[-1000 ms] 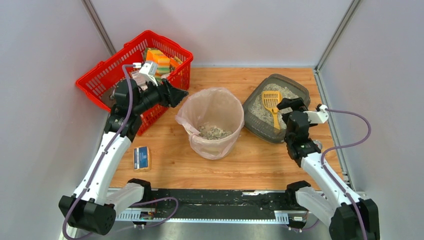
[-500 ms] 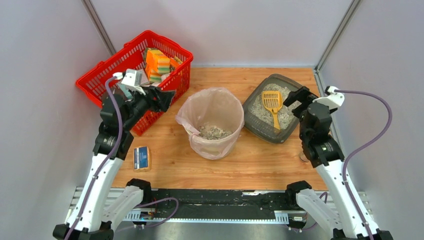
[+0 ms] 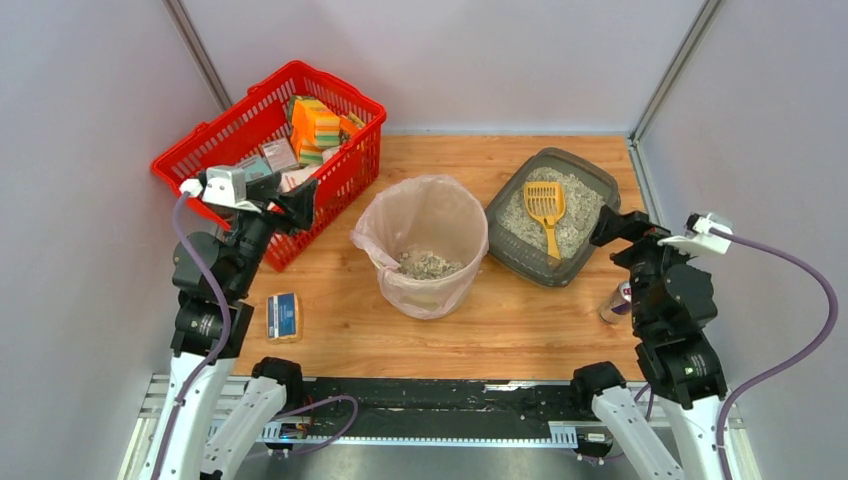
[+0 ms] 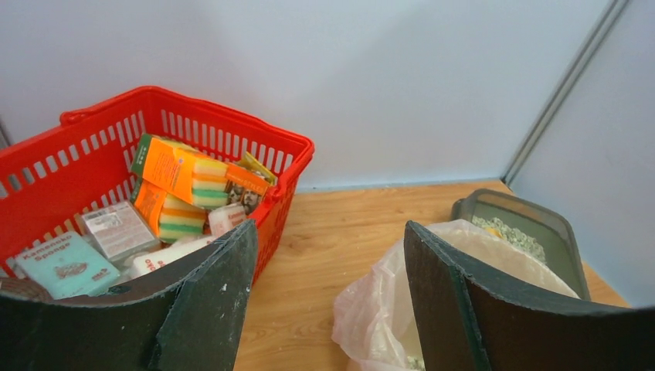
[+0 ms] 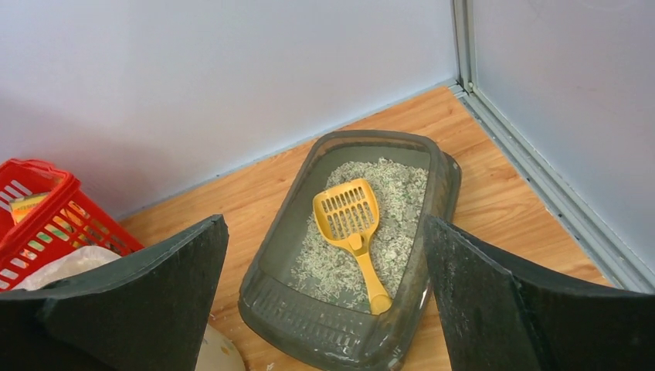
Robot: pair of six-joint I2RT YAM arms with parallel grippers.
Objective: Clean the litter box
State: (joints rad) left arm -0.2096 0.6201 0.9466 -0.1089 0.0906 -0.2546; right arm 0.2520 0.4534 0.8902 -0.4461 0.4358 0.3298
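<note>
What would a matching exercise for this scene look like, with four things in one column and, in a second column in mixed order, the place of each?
Things
1. yellow scoop
2. sponge packs
3. small blue packet
4. loose grey litter pile

Places
A. inside the red basket
B. flat on the wooden table
C. at the bottom of the lined bin
D. lying on the litter in the litter box

Pairs: 1-D, 2-A, 3-B, 4-C

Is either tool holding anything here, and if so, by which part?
Nothing is held. The left tool and right tool are both open and empty; the yellow scoop lies loose in the litter box.
</note>
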